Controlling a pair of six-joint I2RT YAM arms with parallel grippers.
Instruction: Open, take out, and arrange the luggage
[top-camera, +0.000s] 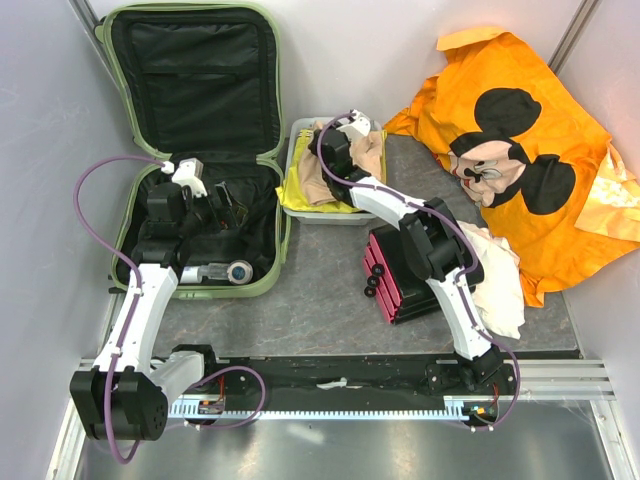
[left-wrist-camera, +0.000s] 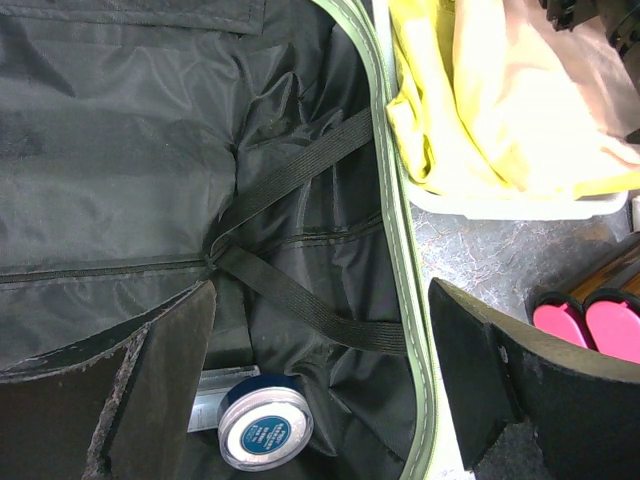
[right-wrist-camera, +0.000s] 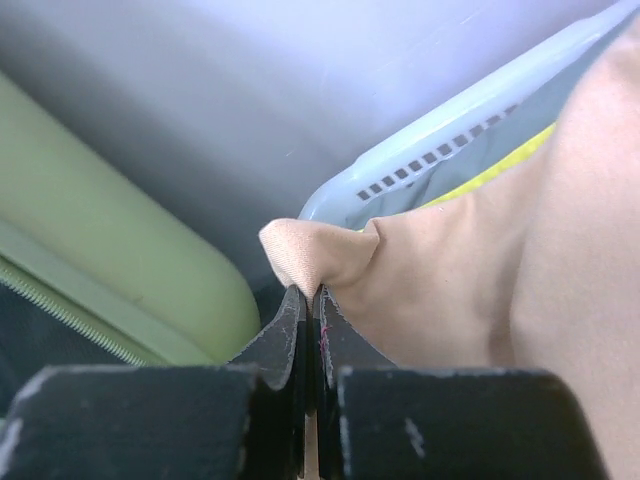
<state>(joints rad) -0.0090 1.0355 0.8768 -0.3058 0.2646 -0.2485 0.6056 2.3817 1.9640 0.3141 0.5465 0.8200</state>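
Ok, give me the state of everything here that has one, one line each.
luggage, open, lid swung back.
left gripper, open, over the luggage interior.
right gripper, shut on beige cloth at the basket.
basket, holding the beige cloth and a yellow cloth.
round tin, lying inside the luggage.

Left arm (top-camera: 140, 310) forward, left fingers (left-wrist-camera: 480, 370) spread wide. Right arm (top-camera: 445, 260) extended, right fingers (right-wrist-camera: 283, 345) pinched on peach cloth (right-wrist-camera: 440, 280).

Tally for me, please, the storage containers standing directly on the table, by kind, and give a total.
Pale green suitcase, lying open: 1
White mesh basket, holding cloth: 1
Black box with pink drawers: 1
Total: 3
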